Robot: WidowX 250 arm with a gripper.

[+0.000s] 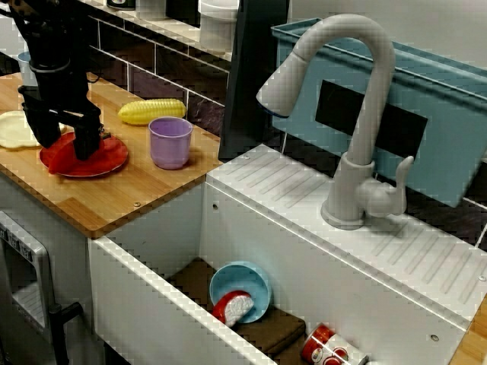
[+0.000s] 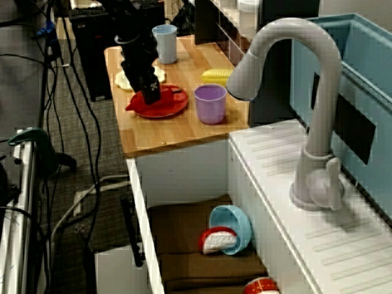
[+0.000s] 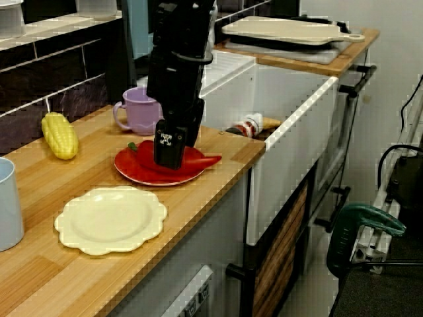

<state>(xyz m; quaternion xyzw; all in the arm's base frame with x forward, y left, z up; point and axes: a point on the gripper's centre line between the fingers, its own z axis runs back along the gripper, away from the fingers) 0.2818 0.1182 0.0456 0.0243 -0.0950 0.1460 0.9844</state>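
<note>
The red toy pepper (image 3: 202,161) is found unlifted on the round red plate (image 3: 132,173) upon the wooden counter (image 3: 231,148), straddled by the lowered black gripper (image 3: 168,157), though whether it is clamped cannot be told.

Dark tiled wall (image 1: 152,65) behind a wooden table (image 1: 144,190) — white sink (image 1: 289,190), grey faucet (image 1: 365,114) — carpeted floor (image 2: 79,141) strewn with cables (image 2: 67,92).

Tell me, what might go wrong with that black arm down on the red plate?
The jaws sit low over the red pepper on the red plate; the pepper could slip free, or the plate could slide under the push. The purple cup stands close beside the plate, so a sideways move might knock it over.
</note>
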